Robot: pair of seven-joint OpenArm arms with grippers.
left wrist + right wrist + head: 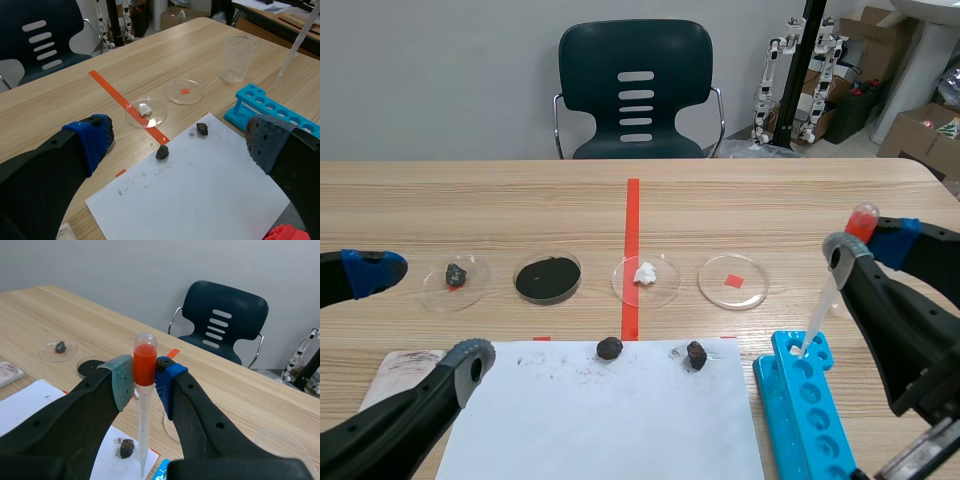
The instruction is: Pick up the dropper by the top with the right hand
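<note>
The dropper (145, 365) hangs upright in the right gripper (145, 376), whose grey-green and blue pads are clamped on either side of its red-filled bulb, so that it is held by the top. Its clear stem slants down from the bulb, and the tip sits over the far end of the blue test-tube rack (810, 400). From the left wrist view the tip looks clear of the rack, though whether it grazes a hole cannot be told for sure. The rack lies at the right edge of a white paper sheet (620, 410), on whose far edge rest two dark rock lumps (609, 348) (696, 355). Beyond the sheet four petri dishes stand in a row: one with a small dark stone (455, 275), one filled with black powder (548, 278), one with a white lump (645, 273) and one with a small red-orange square. A clear plastic cup (239, 59) stands farther off, beyond the rack. The left gripper (420, 315) hovers low over the near left of the wooden table (520, 200), fingers wide apart and holding nothing.
</note>
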